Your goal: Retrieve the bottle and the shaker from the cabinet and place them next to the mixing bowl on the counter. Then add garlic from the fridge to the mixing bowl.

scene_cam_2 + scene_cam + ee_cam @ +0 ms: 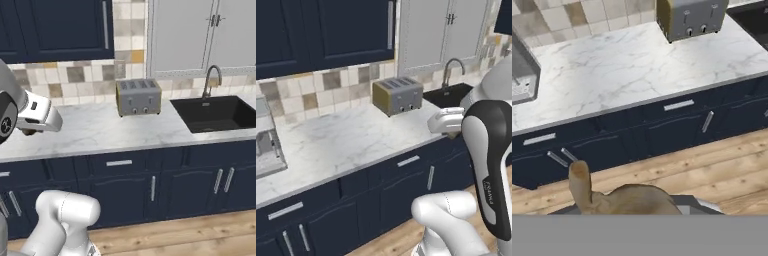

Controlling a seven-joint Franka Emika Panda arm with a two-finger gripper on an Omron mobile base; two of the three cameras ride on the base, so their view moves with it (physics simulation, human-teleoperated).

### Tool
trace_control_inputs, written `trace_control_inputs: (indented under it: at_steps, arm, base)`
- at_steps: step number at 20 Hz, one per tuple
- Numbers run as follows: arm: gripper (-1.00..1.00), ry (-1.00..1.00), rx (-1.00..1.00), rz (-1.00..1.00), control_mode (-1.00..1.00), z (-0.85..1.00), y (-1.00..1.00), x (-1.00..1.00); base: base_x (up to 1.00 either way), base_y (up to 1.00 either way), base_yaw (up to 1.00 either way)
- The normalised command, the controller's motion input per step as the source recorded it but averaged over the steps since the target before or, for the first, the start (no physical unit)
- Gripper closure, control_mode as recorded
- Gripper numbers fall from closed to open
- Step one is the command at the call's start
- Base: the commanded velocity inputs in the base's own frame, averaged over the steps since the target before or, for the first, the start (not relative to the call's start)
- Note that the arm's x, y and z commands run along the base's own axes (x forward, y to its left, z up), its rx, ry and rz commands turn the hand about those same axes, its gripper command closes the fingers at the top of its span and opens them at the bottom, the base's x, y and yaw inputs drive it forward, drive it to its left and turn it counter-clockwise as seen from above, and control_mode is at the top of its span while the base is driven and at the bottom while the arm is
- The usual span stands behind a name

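White marble counter (341,137) runs under navy wall cabinets and a tiled backsplash; left base view puts a grey toaster (398,95) at the back of it and a black sink (448,95) with a curved faucet (451,70) further right. The gripper (452,131) hangs at the counter's front edge, with a brownish scrap just below the white hand. Right base view: same toaster, sink to its right, and the hand off at the left over the counter's front strip. Hand view: the garlic (632,200) sits right up against the lens, tan bulb with a stubby stem, jaws clamped on it (the fingertips themselves are buried behind the bulb), navy drawers (677,107) and wooden floor (722,165) beyond. Risks, as I judge them: the bulb is small and rounded, so a quick swing or a jolt from the base could roll it out of the pinch and onto the floor; a wide sweep along the counter could also clip the toaster. Writing: dark lettering on the forearm, too small to read; nothing legible on the toaster.
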Motion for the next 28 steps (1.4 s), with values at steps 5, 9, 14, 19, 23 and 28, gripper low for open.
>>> trace_control_inputs:
  at_steps: [5,9,14,19,23,28]
  arm:
    - [1.0,0.0,0.0,0.0,1.0,0.0,0.0,0.0]
    - [1.0,0.0,0.0,0.0,1.0,0.0,0.0,0.0]
    - [1.0,0.0,0.0,0.0,1.0,0.0,0.0,0.0]
    - [1.0,0.0,0.0,0.0,1.0,0.0,0.0,0.0]
    - [1.0,0.0,0.0,0.0,1.0,0.0,0.0,0.0]
    - [1.0,0.0,0.0,0.0,1.0,0.0,0.0,0.0]
  base:
    - [0.54,-1.0,-0.14]
    - [0.61,-1.0,-0.1]
    - [0.53,-1.0,-0.09]
    - [0.6,-1.0,-0.12]
    - [0.79,-1.0,-0.16]
    - [0.88,-1.0,-0.15]
